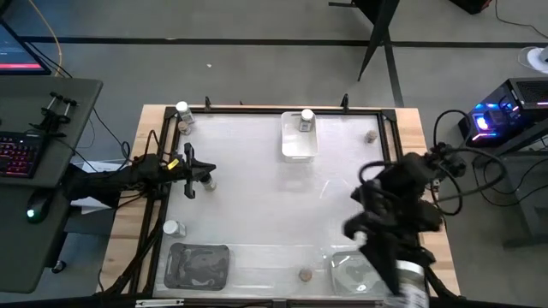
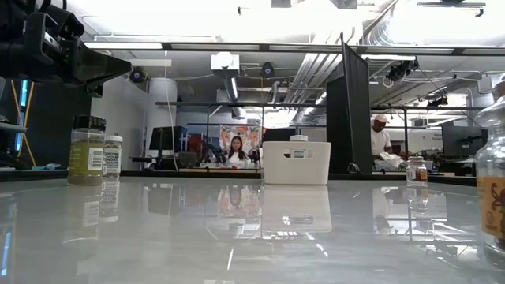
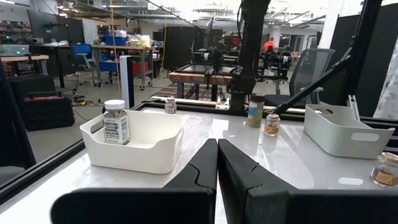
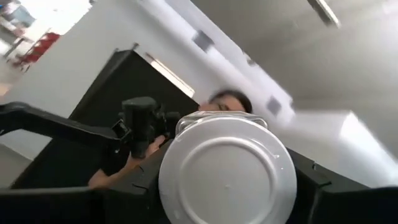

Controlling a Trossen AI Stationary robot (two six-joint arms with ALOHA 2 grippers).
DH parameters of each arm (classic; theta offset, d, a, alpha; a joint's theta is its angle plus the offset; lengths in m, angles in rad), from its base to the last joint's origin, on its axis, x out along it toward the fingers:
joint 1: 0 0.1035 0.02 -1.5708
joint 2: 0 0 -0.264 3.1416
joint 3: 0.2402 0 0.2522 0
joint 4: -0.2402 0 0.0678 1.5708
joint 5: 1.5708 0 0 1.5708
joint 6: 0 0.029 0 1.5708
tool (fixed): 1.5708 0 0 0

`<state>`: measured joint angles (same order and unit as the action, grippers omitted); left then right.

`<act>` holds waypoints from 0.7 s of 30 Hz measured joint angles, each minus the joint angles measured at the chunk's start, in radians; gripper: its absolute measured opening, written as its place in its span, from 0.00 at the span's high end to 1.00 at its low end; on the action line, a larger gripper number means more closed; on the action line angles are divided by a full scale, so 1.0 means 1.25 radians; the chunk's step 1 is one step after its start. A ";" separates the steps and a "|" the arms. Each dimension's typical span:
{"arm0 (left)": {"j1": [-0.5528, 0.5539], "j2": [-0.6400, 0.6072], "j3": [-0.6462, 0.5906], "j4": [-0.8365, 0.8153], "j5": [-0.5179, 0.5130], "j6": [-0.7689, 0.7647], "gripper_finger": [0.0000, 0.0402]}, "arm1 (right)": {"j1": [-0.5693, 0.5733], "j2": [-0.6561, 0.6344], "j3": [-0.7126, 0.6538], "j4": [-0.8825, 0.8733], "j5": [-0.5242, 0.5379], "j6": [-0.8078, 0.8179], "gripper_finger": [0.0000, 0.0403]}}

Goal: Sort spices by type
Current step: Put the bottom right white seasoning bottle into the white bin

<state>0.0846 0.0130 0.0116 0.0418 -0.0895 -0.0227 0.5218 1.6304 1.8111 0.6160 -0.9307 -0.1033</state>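
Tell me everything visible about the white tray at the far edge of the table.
The white tray is a rectangular, opaque plastic-looking bin with rounded corners and smooth sloping walls, one with a cut-out handle. It stands upright on the glossy tabletop near the far edge, about mid-width. One white-topped jar with a printed label stands upright inside, at its far end. Neither tool touches it.

Bright overhead ceiling lights (image 2: 237, 9) wash the room evenly and blow out to white along the top of the low view. The glossy white surface (image 1: 257, 197) mirrors them: pale glare streaks cross it from above, and at table height it reflects the white tray (image 2: 296, 163) and the room behind like a mirror. Shadows are soft and faint. In the right wrist view the held jar's white lid (image 4: 227, 171) is near and soft, the background smeared with blur. The left wrist view is sharp throughout.
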 joint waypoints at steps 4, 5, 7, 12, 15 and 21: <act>0.000 0.000 0.000 0.000 0.000 0.000 1.00 | 0.035 -0.012 0.000 -0.006 -0.019 -0.066 0.51; 0.000 0.000 0.000 0.000 0.000 0.000 1.00 | 0.039 -0.013 0.000 -0.021 -0.019 -0.082 0.51; 0.000 0.000 0.000 0.000 0.000 0.000 1.00 | 0.046 -0.015 0.000 -0.047 -0.011 -0.113 0.51; 0.000 0.000 0.000 0.000 0.000 0.000 1.00 | 0.039 -0.013 0.000 -0.116 0.145 -0.163 0.51; 0.000 0.000 0.000 0.000 0.000 0.000 1.00 | 0.018 -0.014 0.000 -0.177 0.496 -0.175 0.51; 0.000 0.000 0.000 0.000 0.000 0.000 1.00 | -0.093 -0.009 0.000 -0.490 1.463 -0.045 0.51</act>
<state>0.0849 0.0132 0.0116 0.0418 -0.0895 -0.0228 0.4053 1.6188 1.8107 0.0039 0.8986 -0.1592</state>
